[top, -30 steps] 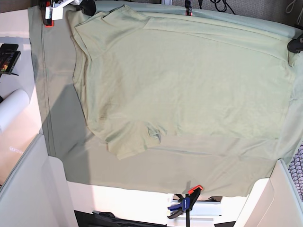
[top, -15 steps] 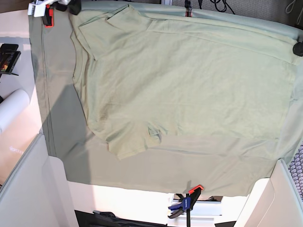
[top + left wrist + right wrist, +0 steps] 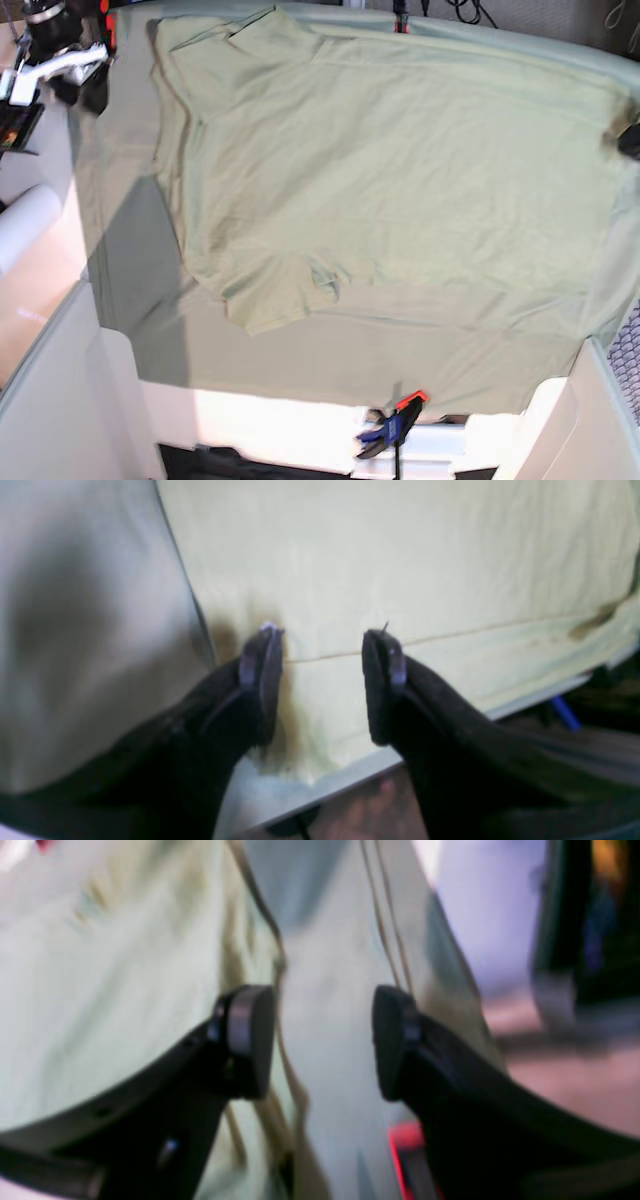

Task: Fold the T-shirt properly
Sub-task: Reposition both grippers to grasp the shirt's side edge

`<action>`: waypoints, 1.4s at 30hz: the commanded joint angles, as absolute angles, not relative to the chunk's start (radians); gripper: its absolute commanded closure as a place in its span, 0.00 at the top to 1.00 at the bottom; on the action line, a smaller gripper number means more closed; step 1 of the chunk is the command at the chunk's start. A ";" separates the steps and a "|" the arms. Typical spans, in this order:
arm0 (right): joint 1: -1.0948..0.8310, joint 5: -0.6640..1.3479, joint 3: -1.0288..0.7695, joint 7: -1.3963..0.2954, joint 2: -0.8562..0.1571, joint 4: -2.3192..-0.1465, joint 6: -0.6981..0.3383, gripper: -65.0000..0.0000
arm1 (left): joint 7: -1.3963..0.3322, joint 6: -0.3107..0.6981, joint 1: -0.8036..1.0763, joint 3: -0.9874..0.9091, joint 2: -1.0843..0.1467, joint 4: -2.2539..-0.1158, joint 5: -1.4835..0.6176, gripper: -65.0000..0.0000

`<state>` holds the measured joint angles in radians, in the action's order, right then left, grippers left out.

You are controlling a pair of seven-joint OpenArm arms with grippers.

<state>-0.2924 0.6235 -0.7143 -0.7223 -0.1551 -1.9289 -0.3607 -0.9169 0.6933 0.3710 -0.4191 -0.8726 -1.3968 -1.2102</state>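
Observation:
The T-shirt (image 3: 390,170) lies spread out and wrinkled on the grey-green table cloth (image 3: 130,250), one sleeve (image 3: 280,295) towards the front and the other (image 3: 220,50) at the back left. My right gripper (image 3: 92,90) is open above the cloth's back left corner; in the right wrist view (image 3: 322,1040), which is blurred, it hangs over the cloth (image 3: 330,990) just beside the T-shirt's edge (image 3: 100,965). My left gripper (image 3: 630,138) shows only at the right edge. In its wrist view (image 3: 322,650) it is open over the T-shirt's hem (image 3: 450,645), empty.
A blue and orange clamp (image 3: 395,425) grips the front table edge, and a red one (image 3: 400,18) the back edge. A white roll (image 3: 25,235) and a black device (image 3: 15,125) lie left of the cloth. White panels (image 3: 60,400) stand at the front left and front right.
My right arm has come down and leftwards from the back edge to the cloth's back left corner. My left gripper has slid a little down the right edge. The T-shirt lies as before.

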 commanded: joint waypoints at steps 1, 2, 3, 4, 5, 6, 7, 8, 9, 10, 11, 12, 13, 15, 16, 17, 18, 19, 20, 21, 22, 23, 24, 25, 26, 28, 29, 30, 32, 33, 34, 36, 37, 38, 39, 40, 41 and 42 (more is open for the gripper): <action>-0.251 0.624 -0.699 -0.691 -0.176 -1.925 -0.363 0.49 | -0.883 0.698 0.365 -0.432 -0.901 -1.424 -1.198 0.46; -0.212 0.607 -0.675 -0.681 -0.184 -1.904 -0.363 0.49 | -0.870 0.698 0.365 -0.432 -0.902 -1.437 -1.174 0.46; -0.170 0.587 -0.646 -0.665 -0.193 -1.876 -0.363 0.49 | -0.863 0.698 0.365 -0.432 -0.902 -1.447 -1.155 0.46; -0.125 0.565 -0.617 -0.647 -0.204 -1.838 -0.361 0.49 | -0.863 0.698 0.365 -0.432 -0.904 -1.452 -1.143 0.46; -0.075 0.542 -0.588 -0.630 -0.211 -1.794 -0.356 0.49 | -0.862 0.698 0.365 -0.432 -0.905 -1.452 -1.134 0.46; -0.020 0.521 -0.560 -0.618 -0.217 -1.741 -0.344 0.49 | -0.860 0.698 0.366 -0.432 -0.905 -1.452 -1.123 0.46; 0.037 0.497 -0.537 -0.604 -0.220 -1.681 -0.333 0.49 | -0.860 0.698 0.366 -0.432 -0.905 -1.452 -1.107 0.46; 0.098 0.474 -0.517 -0.592 -0.221 -1.612 -0.328 0.49 | -0.860 0.698 0.367 -0.432 -0.905 -1.452 -1.094 0.46; 0.161 0.452 -0.501 -0.580 -0.221 -1.534 -0.324 0.49 | -0.859 0.698 0.367 -0.432 -0.905 -1.451 -1.085 0.46; 0.224 0.430 -0.489 -0.571 -0.219 -1.451 -0.320 0.49 | -0.856 0.698 0.369 -0.432 -0.905 -1.451 -1.078 0.46; 0.286 0.406 -0.483 -0.562 -0.218 -1.363 -0.316 0.49 | -0.856 0.698 0.369 -0.432 -0.905 -1.451 -1.076 0.46; 0.343 0.386 -0.481 -0.544 -0.218 -1.270 -0.316 0.49 | -0.856 0.698 0.369 -0.432 -0.905 -1.451 -1.076 0.46; 0.396 0.368 -0.481 -0.525 -0.219 -1.175 -0.316 0.49 | -0.856 0.698 0.369 -0.432 -0.905 -1.451 -1.076 0.46; 0.486 0.339 -0.481 -0.496 -0.219 -0.995 -0.317 0.49 | -0.848 0.698 0.369 -0.432 -0.904 -1.451 -1.076 0.46; 0.521 0.340 -0.479 -0.493 -0.218 -0.916 -0.321 0.49 | -0.841 0.698 0.369 -0.432 -0.904 -1.451 -1.075 0.46; 0.550 0.342 -0.472 -0.492 -0.215 -0.847 -0.336 0.49 | -0.834 0.698 0.369 -0.432 -0.903 -1.451 -1.075 0.46; 0.572 0.340 -0.463 -0.488 -0.212 -0.791 -0.357 0.49 | -0.828 0.698 0.369 -0.432 -0.903 -1.451 -1.072 0.46; 0.588 0.340 -0.450 -0.485 -0.206 -0.749 -0.372 0.49 | -0.820 0.698 0.369 -0.432 -0.902 -1.451 -1.071 0.46; 0.596 0.340 -0.433 -0.482 -0.198 -0.722 -0.376 0.49 | -0.813 0.698 0.369 -0.432 -0.903 -1.451 -1.066 0.47; 0.598 0.340 -0.414 -0.476 -0.189 -0.714 -0.381 0.49 | -0.811 0.698 0.368 -0.432 -0.903 -1.451 -1.059 0.50; 0.598 0.340 -0.396 -0.474 -0.179 -0.715 -0.382 0.49 | -0.807 0.698 0.368 -0.432 -0.903 -1.451 -1.052 0.55; 0.598 0.340 -0.380 -0.474 -0.169 -0.718 -0.382 0.49 | -0.802 0.698 0.368 -0.432 -0.904 -1.451 -1.049 0.59; 0.598 0.340 -0.366 -0.474 -0.159 -0.725 -0.382 0.49 | -0.798 0.698 0.368 -0.432 -0.904 -1.451 -1.048 0.62; 0.598 0.340 -0.353 -0.474 -0.147 -0.733 -0.382 0.49 | -0.794 0.698 0.368 -0.432 -0.904 -1.451 -1.044 0.63; 0.598 0.340 -0.341 -0.474 -0.135 -0.746 -0.384 0.49 | -0.780 0.698 0.368 -0.432 -0.904 -1.451 -1.032 0.63; 0.598 0.339 -0.322 -0.475 -0.115 -0.774 -0.386 0.49 | -0.740 0.698 0.365 -0.432 -0.904 -1.451 -1.002 0.63; 0.598 0.339 -0.315 -0.476 -0.107 -0.785 -0.386 0.49 | -0.720 0.698 0.362 -0.432 -0.904 -1.451 -0.987 0.63; 0.598 0.337 -0.310 -0.479 -0.099 -0.795 -0.386 0.49 | -0.700 0.698 0.360 -0.432 -0.904 -1.451 -0.978 0.63; 0.598 0.336 -0.305 -0.488 -0.096 -0.805 -0.386 0.49 | -0.674 0.698 0.342 -0.432 -0.904 -1.450 -0.958 0.63; 0.598 0.335 -0.305 -0.492 -0.097 -0.806 -0.386 0.49 | -0.661 0.698 0.324 -0.432 -0.904 -1.448 -0.944 0.63; 0.597 0.331 -0.305 -0.493 -0.099 -0.806 -0.386 0.49 | -0.648 0.698 0.302 -0.432 -0.904 -1.440 -0.928 0.63; 0.591 0.317 -0.305 -0.493 -0.100 -0.806 -0.386 0.49 | -0.607 0.657 0.242 -0.428 -0.904 -1.409 -0.891 0.63; 0.589 0.312 -0.305 -0.493 -0.099 -0.806 -0.386 0.49 | -0.600 0.613 0.205 -0.420 -0.904 -1.383 -0.876 0.63; 0.583 0.309 -0.305 -0.493 -0.100 -0.806 -0.386 0.49 | -0.602 0.572 0.164 -0.407 -0.904 -1.352 -0.863 0.63; 0.578 0.308 -0.305 -0.493 -0.100 -0.806 -0.386 0.49 | -0.601 0.554 0.120 -0.388 -0.904 -1.314 -0.851 0.63; 0.575 0.309 -0.305 -0.493 -0.100 -0.806 -0.386 0.49 | -0.597 0.553 0.072 -0.362 -0.903 -1.271 -0.848 0.63; 0.573 0.310 -0.305 -0.493 -0.099 -0.806 -0.386 0.49 | -0.587 0.553 0.023 -0.329 -0.903 -1.227 -0.848 0.63; 0.571 0.310 -0.305 -0.493 -0.100 -0.806 -0.386 0.49 | -0.570 0.553 -0.031 -0.288 -0.903 -1.183 -0.843 0.63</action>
